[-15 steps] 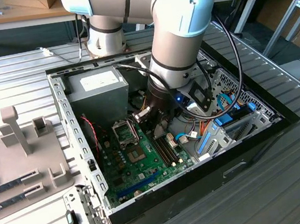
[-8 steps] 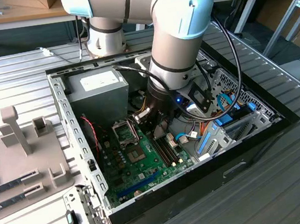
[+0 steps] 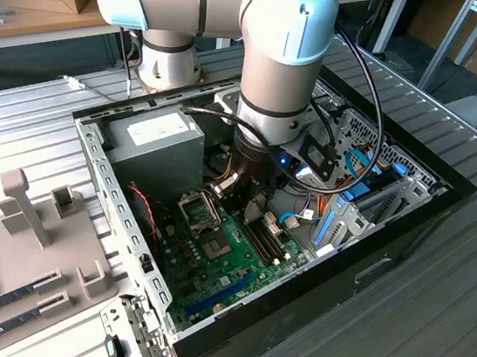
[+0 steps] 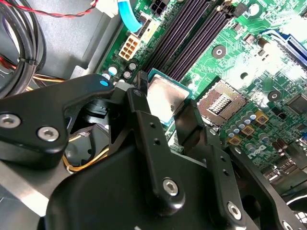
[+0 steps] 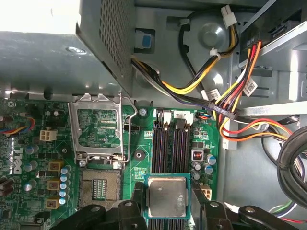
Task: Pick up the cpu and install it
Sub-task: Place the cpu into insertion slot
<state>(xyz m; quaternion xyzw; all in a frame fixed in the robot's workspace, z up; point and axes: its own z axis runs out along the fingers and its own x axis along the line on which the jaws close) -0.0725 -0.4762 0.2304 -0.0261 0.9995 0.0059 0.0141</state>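
Black fingers (image 5: 138, 194) of the gripper (image 5: 166, 192) are seen closest to the lens in both wrist views. They are clamped on 2 opposite edges of the cpu (image 5: 166, 199), whose dull silver lid is turned upward.

A slatted metal table (image 3: 464, 289) is spread under everything in the exterior view. The open computer case (image 3: 264, 303) is laid on it at the centre, and the grey and pale blue arm (image 3: 282, 41) is extended down into it from 12 o'clock. A grey fixture block (image 3: 28, 250) is set at 9 o'clock of the case, on the exterior view's left, well apart from the arm.

Inside the case, the grey power-supply box (image 3: 155, 145) is lodged in the 11 o'clock corner. The green motherboard (image 3: 223, 264) is spread toward 7 o'clock, and a drive bay (image 3: 363, 190) with blue parts is found at 4 o'clock. In the first wrist view, a bundle of yellow, orange and black cables (image 5: 230, 91) is run along the case wall beside the power-supply box.

On the motherboard, 4 dark memory slots (image 5: 170, 143) are lined side by side. The cpu is held over the end of them nearest the gripper, just beside the bare socket (image 5: 100, 184). The socket's metal load frame (image 5: 96, 127) is swung open, with its wire lever (image 5: 127, 139) beside it. Whether the cpu is touching the board cannot be told.
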